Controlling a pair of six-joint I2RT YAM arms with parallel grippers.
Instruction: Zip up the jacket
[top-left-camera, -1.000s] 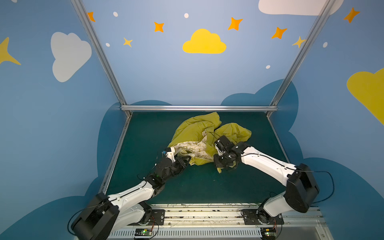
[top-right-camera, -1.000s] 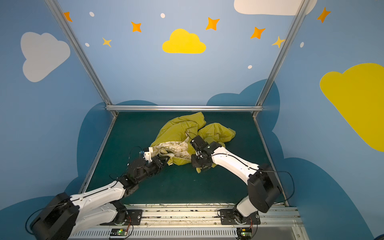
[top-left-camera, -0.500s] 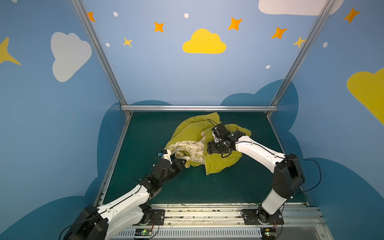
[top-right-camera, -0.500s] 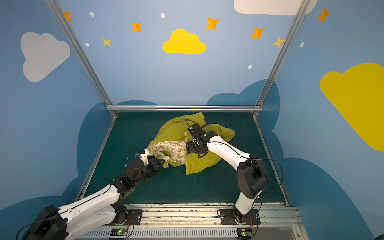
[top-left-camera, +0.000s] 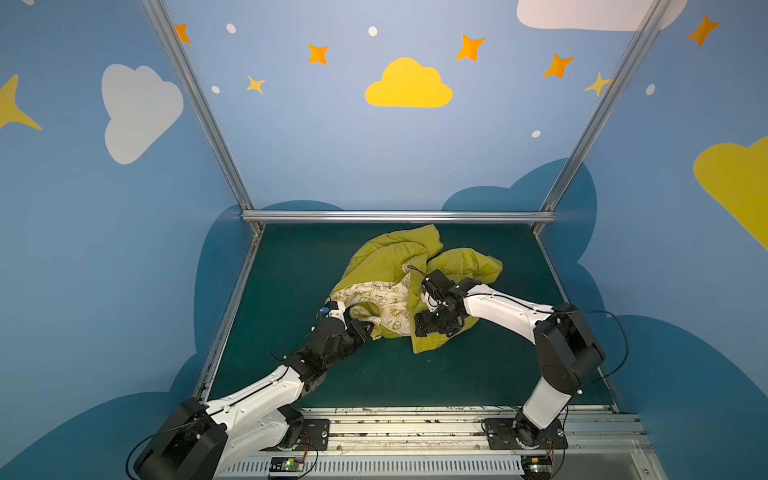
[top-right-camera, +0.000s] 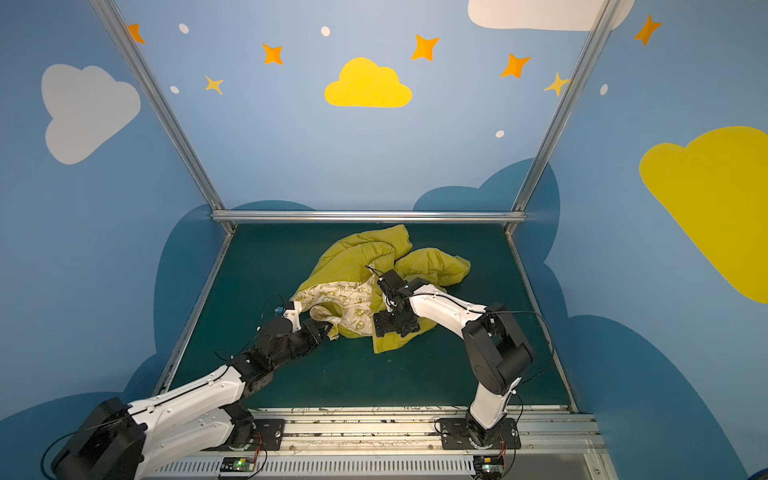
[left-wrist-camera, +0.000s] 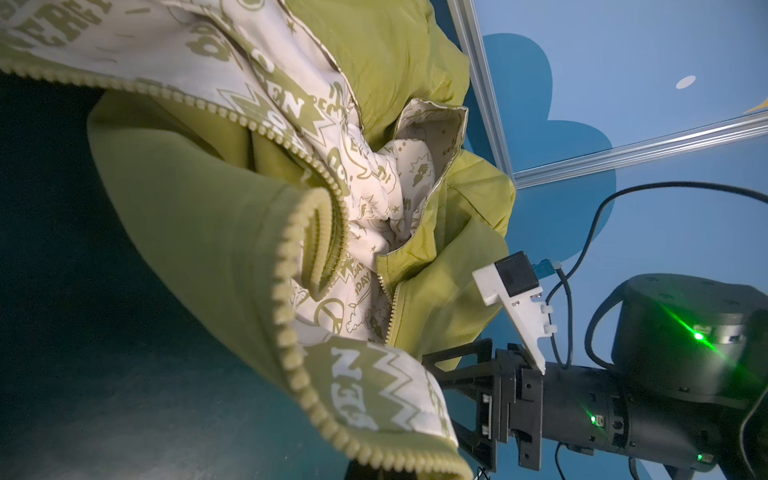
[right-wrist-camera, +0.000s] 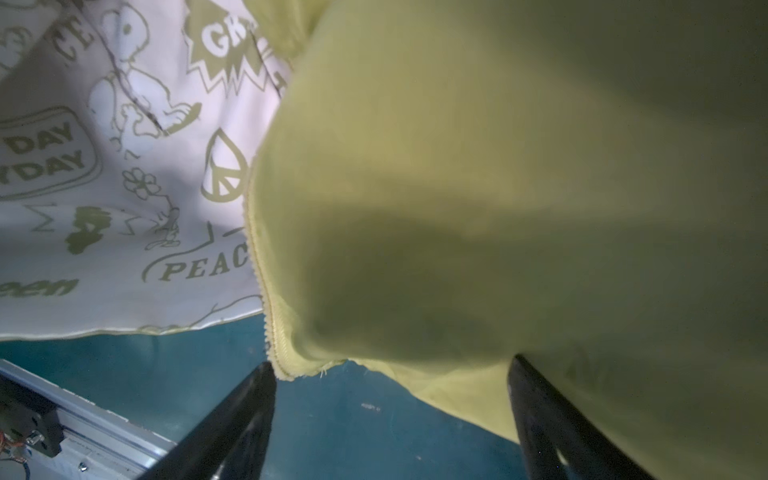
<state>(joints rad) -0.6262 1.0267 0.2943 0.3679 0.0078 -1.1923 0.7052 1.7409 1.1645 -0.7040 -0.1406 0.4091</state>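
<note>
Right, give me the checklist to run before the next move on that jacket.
1. Left pincer shut on the jacket edge: ok.
2. Right pincer open, gripping nothing: ok.
3. Zipper teeth in sight: ok.
4. Zipper slider found: cannot tell.
5. Jacket spread flat on the mat: not ok, crumpled.
6. Jacket front closed: not ok, open.

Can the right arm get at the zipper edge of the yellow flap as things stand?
Probably yes: the right gripper stands open right at the jacket, and the zipper edge lies bare by one jaw. The left gripper, shut on the jacket, is off to one side.
</note>
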